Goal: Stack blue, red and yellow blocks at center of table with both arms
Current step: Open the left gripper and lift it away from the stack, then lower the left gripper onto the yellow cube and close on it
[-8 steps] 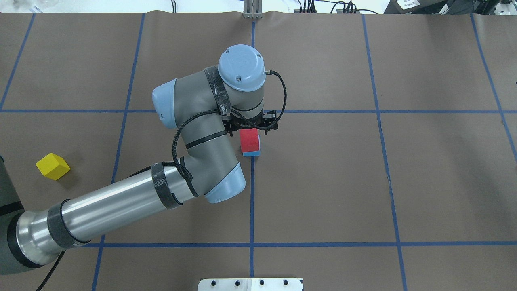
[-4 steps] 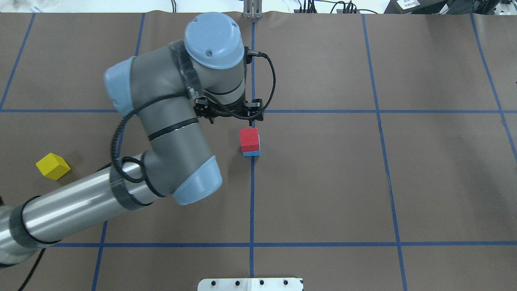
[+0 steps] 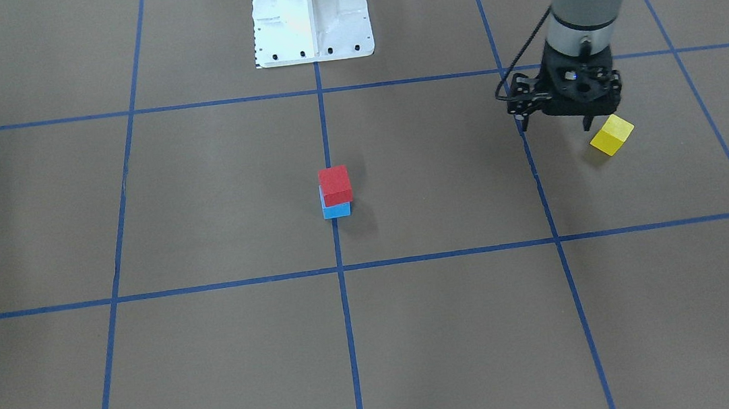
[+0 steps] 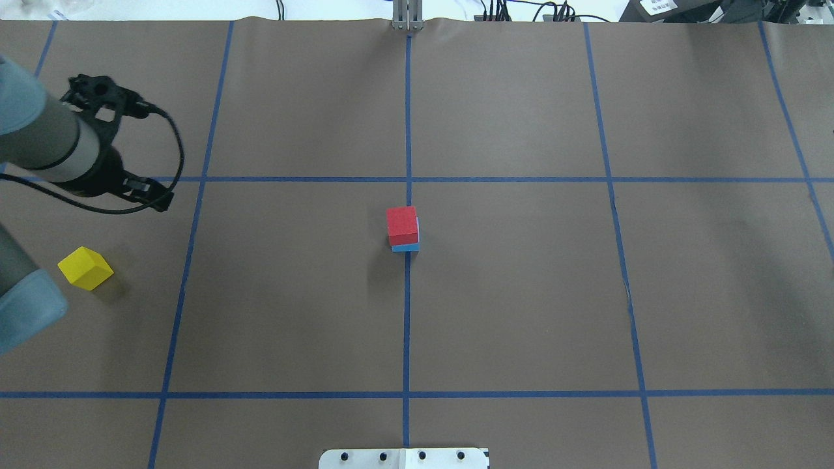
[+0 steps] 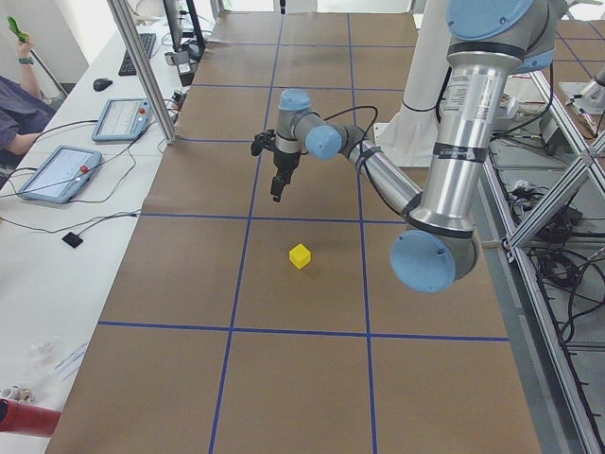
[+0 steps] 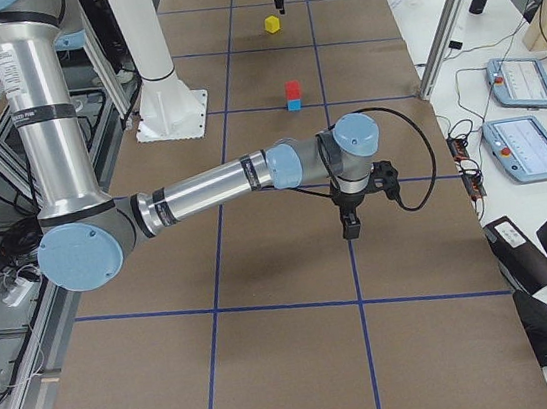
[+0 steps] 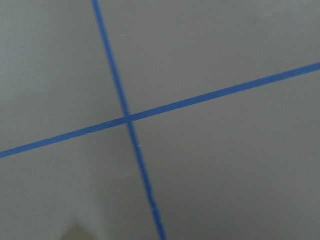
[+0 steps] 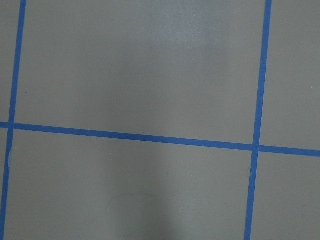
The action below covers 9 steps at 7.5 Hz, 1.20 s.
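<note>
I hold my left gripper [image 3: 556, 125] spread and empty near the yellow block [image 3: 612, 134], since it must top the red block [image 3: 335, 184] resting on the blue block [image 3: 337, 211].

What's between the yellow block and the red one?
Just bare table and one blue tape line lie between the yellow block and red block; the overhead view shows it.

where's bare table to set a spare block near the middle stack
Bare: grid squares of the brown table on the robot's right of the red cube stacked on the blue cube, and those between that stack and the white base plate. Crowded only far left, where the left hand hovers near the yellow cube.
</note>
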Tool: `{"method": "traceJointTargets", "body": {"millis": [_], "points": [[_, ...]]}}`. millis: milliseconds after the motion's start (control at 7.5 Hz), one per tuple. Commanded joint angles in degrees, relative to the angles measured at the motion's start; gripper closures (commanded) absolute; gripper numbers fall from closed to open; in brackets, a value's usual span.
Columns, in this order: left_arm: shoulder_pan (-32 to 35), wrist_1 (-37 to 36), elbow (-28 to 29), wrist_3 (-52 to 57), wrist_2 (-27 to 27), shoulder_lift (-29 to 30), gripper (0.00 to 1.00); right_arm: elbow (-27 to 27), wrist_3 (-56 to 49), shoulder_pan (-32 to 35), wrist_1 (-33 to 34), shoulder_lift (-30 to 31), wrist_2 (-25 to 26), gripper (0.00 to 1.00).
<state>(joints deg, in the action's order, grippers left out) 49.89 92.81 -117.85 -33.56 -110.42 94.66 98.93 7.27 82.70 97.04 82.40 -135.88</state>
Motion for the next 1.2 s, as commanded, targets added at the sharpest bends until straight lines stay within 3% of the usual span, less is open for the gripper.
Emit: {"method": "traceJointTargets", "body": {"millis": [0,267,533,667,1067], "points": [[0.8,13.7,2.0,10.9,-2.8,-9.9,0.01,0.2,0.1,0.0,0.0,0.0,0.0,0.0],[0.7,15.7,5.2,16.8,-4.1,-10.5,0.01,-0.1,0.2,0.0,0.0,0.0,0.1,0.01],[0.7,26.9,12.9,16.8,-8.4,-10.5,0.01,-0.5,0.1,0.0,0.0,0.0,0.1,0.0],[0.6,28.6,14.6,16.7,-8.7,-10.2,0.0,-0.5,0.1,0.0,0.0,0.0,0.1,0.0],[0.6,28.6,14.6,16.3,-8.8,-10.4,0.01,-0.6,0.0,0.0,0.0,0.0,0.1,0.0]]}}
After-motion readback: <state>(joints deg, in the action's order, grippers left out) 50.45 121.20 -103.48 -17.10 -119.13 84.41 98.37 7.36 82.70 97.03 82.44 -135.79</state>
